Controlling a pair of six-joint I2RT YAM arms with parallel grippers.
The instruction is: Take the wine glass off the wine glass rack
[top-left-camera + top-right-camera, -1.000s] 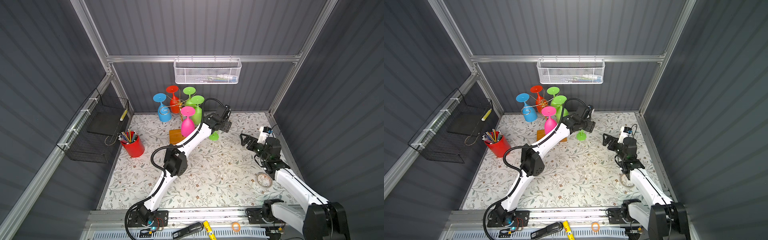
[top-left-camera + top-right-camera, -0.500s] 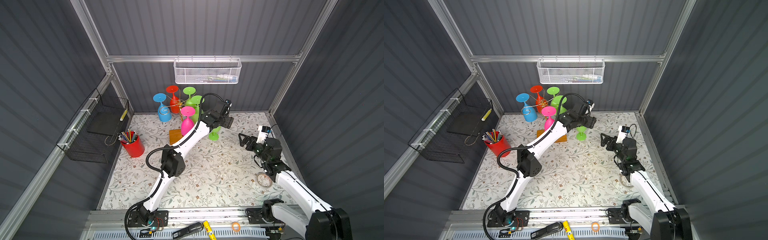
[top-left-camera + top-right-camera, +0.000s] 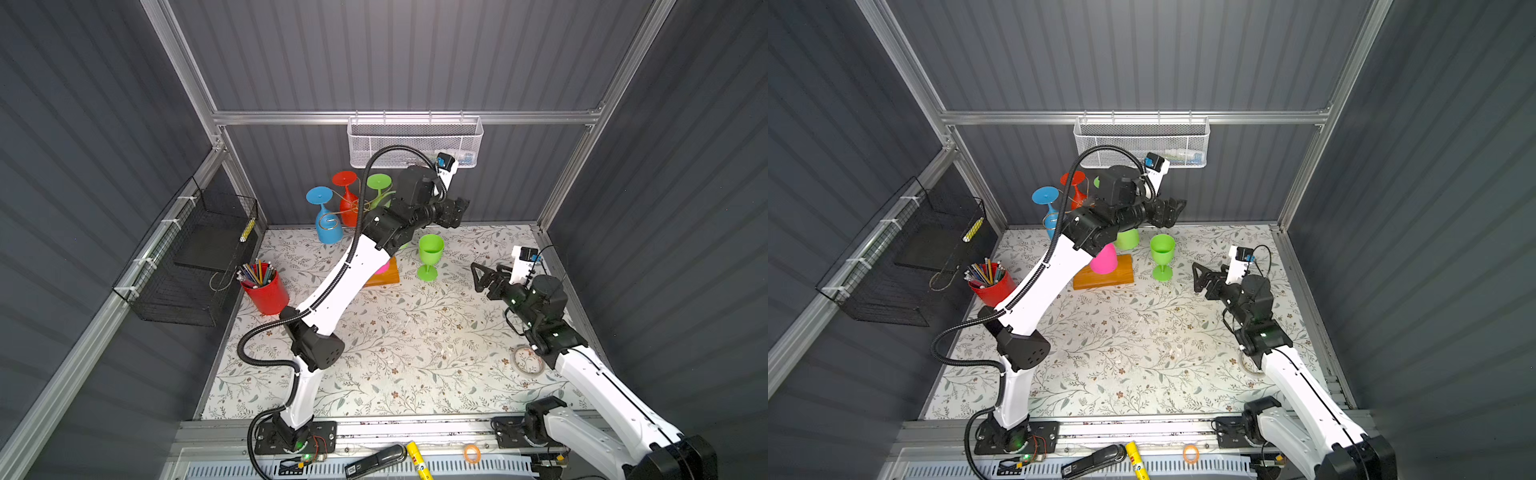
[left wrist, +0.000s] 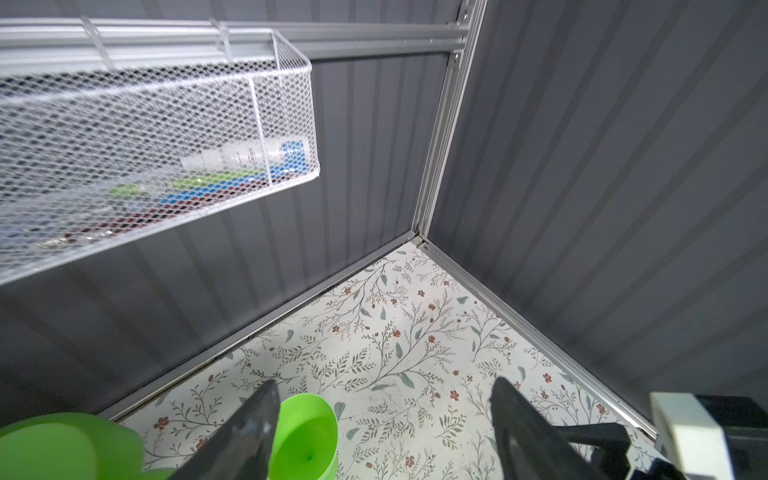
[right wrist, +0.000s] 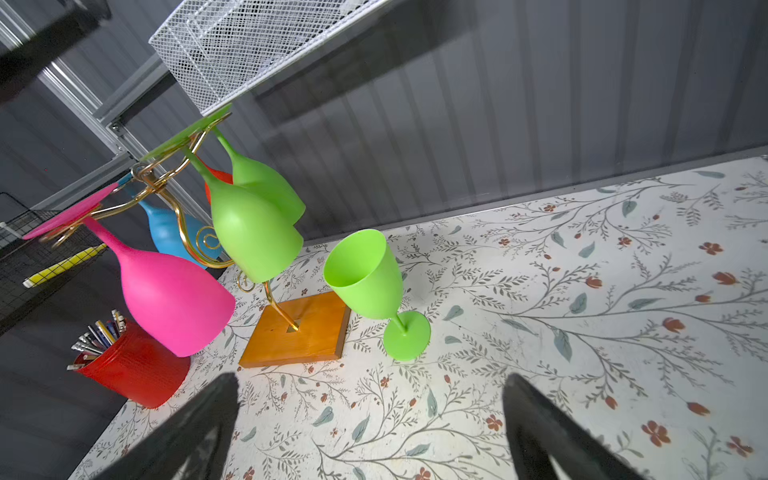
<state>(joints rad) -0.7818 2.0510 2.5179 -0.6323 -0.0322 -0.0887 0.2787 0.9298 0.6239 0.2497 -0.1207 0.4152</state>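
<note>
Green wine glass (image 3: 430,254) upright beside rack (image 3: 1104,276), below left gripper (image 3: 458,212), jaws spread, empty

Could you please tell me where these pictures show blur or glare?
In both top views, soft glare whitens the table mid-cloth. Left wrist view: the white mesh basket looks soft. Right wrist view: the upright green wine glass is sharp, the fingers in front blurred.

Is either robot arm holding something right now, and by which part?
Nothing is held. The left gripper is open, clear of the standing green wine glass; the right gripper is open too.
</note>
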